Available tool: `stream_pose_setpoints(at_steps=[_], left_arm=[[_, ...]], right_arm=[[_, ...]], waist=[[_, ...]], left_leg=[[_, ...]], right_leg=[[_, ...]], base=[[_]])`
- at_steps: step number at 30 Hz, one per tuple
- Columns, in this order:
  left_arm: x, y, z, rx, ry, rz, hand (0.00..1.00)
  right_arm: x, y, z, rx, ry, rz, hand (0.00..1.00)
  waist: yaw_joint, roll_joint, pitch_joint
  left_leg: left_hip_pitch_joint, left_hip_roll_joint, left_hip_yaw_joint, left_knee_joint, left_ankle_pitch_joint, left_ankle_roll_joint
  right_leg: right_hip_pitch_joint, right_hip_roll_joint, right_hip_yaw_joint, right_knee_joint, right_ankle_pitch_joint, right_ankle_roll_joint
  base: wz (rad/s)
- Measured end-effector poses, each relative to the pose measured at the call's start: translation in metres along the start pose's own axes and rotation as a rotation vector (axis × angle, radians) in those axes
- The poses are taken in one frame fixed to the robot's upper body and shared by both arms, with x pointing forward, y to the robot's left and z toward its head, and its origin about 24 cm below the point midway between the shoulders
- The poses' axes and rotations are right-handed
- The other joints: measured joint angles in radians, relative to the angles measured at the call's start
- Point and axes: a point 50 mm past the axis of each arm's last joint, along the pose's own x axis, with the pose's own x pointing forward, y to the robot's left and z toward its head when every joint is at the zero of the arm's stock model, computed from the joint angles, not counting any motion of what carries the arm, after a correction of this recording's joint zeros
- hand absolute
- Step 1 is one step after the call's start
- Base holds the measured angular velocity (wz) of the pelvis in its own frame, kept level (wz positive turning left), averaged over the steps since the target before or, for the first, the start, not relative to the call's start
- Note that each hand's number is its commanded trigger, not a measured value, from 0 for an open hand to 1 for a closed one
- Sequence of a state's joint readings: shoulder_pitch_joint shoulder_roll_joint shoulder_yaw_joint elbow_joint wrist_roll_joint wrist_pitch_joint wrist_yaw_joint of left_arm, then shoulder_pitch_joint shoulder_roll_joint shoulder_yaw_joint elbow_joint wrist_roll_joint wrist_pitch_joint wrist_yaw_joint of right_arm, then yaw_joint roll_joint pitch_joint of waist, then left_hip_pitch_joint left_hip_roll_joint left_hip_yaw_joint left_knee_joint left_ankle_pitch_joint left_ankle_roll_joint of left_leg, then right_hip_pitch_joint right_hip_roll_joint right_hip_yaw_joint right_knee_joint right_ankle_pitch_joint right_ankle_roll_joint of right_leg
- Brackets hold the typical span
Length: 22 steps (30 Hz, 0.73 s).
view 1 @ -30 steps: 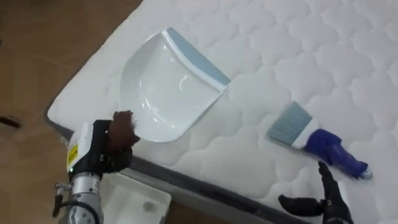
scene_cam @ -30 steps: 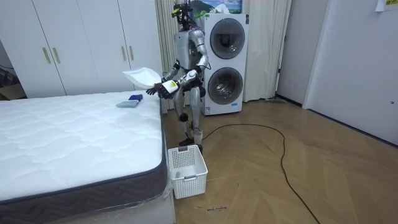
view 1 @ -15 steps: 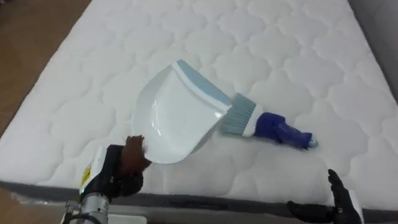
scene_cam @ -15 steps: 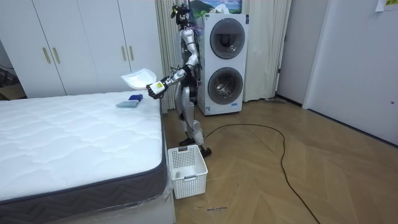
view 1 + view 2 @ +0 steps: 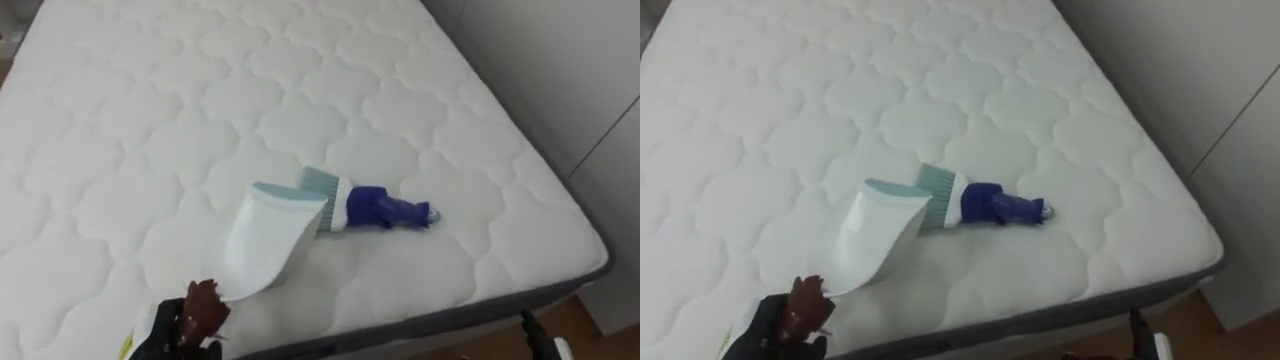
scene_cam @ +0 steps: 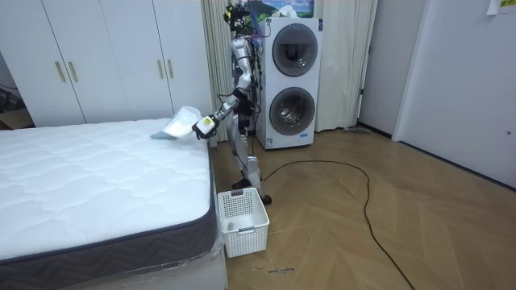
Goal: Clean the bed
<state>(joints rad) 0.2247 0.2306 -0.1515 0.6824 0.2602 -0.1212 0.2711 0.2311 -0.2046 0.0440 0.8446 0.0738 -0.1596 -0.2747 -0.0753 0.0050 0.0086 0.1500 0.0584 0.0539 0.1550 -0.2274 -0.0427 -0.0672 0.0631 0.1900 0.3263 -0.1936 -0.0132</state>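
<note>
The white dustpan [image 5: 262, 243] is in my left hand [image 5: 172, 335], my fingers clenched round its handle low in the eye views. The pan is tilted, its pale blue lip pointing away from me over the quilted mattress [image 5: 150, 120]. Just past that lip the brush [image 5: 372, 209] lies flat on the mattress, grey-blue bristles toward the pan and dark blue handle pointing to my right. From where I look the lip overlaps the bristles (whether they actually touch, I cannot tell). My right hand [image 5: 528, 324] is a dark sliver at the lower edge, beyond the mattress's side, and I cannot tell how its fingers are set. In the room view I stand at the bed's far corner with my left arm stretched over it. Stacked washing machines [image 6: 290, 80] are behind me, white wardrobes [image 6: 105, 60] line the wall, and a white basket [image 6: 242, 221] sits on the wooden floor by the bed's near corner.
</note>
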Motion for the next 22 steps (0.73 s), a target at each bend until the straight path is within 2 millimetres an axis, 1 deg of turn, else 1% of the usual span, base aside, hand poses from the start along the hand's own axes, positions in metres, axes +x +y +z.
stream_pose_setpoints(at_steps=[2,3,4,5,6,7,9,11,13,14,15,16,17,21,22], left_arm=[[-0.001,-0.002,-0.007,-0.017,0.033,-0.004,0.00],[-0.002,-0.002,-0.012,-0.030,0.062,-0.004,0.00],[-0.003,-0.002,-0.016,-0.033,0.077,-0.003,0.00],[-0.004,-0.001,-0.025,-0.042,0.118,0.004,0.00],[-0.007,0.000,-0.034,-0.049,0.160,0.011,0.00],[-0.008,0.000,-0.038,-0.058,0.180,0.014,0.00],[-0.014,-0.001,-0.053,-0.067,0.252,0.014,0.00],[-0.017,-0.003,-0.061,-0.079,0.299,0.020,0.00],[-0.022,-0.003,-0.070,-0.094,0.345,0.030,0.00],[-0.025,-0.001,-0.077,-0.107,0.380,0.041,0.00],[-0.029,0.000,-0.084,-0.126,0.417,0.053,0.00],[-0.031,0.001,-0.087,-0.132,0.432,0.060,0.00],[-0.035,0.002,-0.092,-0.146,0.460,0.072,0.00],[-0.046,0.002,-0.109,-0.163,0.575,0.071,0.00],[-0.048,0.002,-0.111,-0.164,0.590,0.065,0.00]], right_arm=[[-0.001,0.000,-0.004,0.001,0.020,-0.004,0.00],[-0.002,0.001,-0.008,-0.004,0.032,-0.004,0.00],[-0.002,0.001,-0.010,-0.009,0.041,-0.003,0.00],[-0.003,0.001,-0.014,-0.014,0.060,-0.001,0.00],[-0.004,0.000,-0.018,-0.016,0.076,-0.007,0.00],[-0.004,-0.001,-0.021,-0.017,0.087,-0.011,0.00],[-0.006,-0.003,-0.029,-0.033,0.130,-0.018,0.00],[-0.008,-0.002,-0.036,-0.056,0.163,-0.008,0.00],[-0.009,-0.003,-0.041,-0.063,0.192,-0.004,0.00],[-0.011,-0.004,-0.046,-0.068,0.223,0.000,0.00],[-0.012,-0.004,-0.051,-0.078,0.252,0.016,0.00],[-0.013,-0.005,-0.053,-0.090,0.263,0.025,0.00],[-0.015,-0.005,-0.059,-0.116,0.293,0.042,0.00],[-0.021,-0.006,-0.075,-0.181,0.393,0.109,0.00],[-0.022,-0.006,-0.076,-0.190,0.402,0.117,0.00]], waist=[[0.000,0.011,0.0046],[-0.002,0.014,0.0044],[0.000,0.010,0.0064],[0.001,0.011,0.0043],[0.001,0.008,0.0043],[0.000,0.006,0.0039],[0.002,0.000,0.0000],[0.005,-0.004,-0.0042],[0.012,-0.004,-0.0049],[0.023,-0.007,-0.0075],[0.028,-0.007,-0.0079],[0.028,-0.008,-0.0091],[0.031,-0.006,-0.0120],[0.054,-0.009,-0.0116],[0.055,-0.009,-0.0120]], left_leg=[[0.003,0.002,-0.001,-0.014,-0.006,0.004],[0.004,0.000,-0.001,-0.020,-0.007,0.006],[0.006,-0.001,-0.001,-0.021,-0.007,0.006],[0.011,-0.001,0.001,-0.022,-0.008,0.007],[0.017,-0.001,0.001,-0.022,-0.008,0.008],[0.018,-0.001,0.001,-0.022,-0.009,0.008],[0.018,-0.001,0.002,-0.022,-0.009,0.009],[0.019,-0.001,0.002,-0.022,-0.010,0.009],[0.029,0.001,0.004,-0.024,-0.010,0.008],[0.037,0.004,0.013,-0.025,-0.014,0.008],[0.041,0.006,0.017,-0.025,-0.016,0.008],[0.042,0.006,0.017,-0.025,-0.016,0.008],[0.045,0.006,0.017,-0.025,-0.018,0.009],[0.055,0.006,0.023,-0.020,-0.027,0.013],[0.057,0.006,0.023,-0.020,-0.028,0.013]], right_leg=[[-0.003,0.003,0.002,0.000,0.003,0.005],[-0.004,0.003,0.005,0.000,0.006,0.008],[-0.004,0.002,0.006,0.000,0.007,0.009],[0.002,0.002,0.006,0.000,0.008,0.010],[0.008,0.002,0.004,0.000,0.008,0.010],[0.010,0.002,0.003,-0.001,0.008,0.010],[0.008,0.002,0.003,0.000,0.009,0.009],[0.008,0.003,0.003,0.001,0.009,0.009],[0.016,0.004,0.002,0.000,0.010,0.008],[0.020,0.006,0.001,-0.002,0.010,0.007],[0.026,0.007,0.002,-0.007,0.011,0.007],[0.027,0.007,0.001,-0.009,0.011,0.007],[0.033,0.007,0.001,-0.017,0.014,0.008],[0.048,0.006,0.001,-0.022,0.015,0.010],[0.051,0.005,0.000,-0.023,0.015,0.010]], base=[[0.00],[-0.03],[-0.07],[-0.06],[-0.03],[0.00],[0.00],[0.00],[-0.05],[-0.14],[-0.12],[-0.04],[0.00],[-0.03],[0.00]])
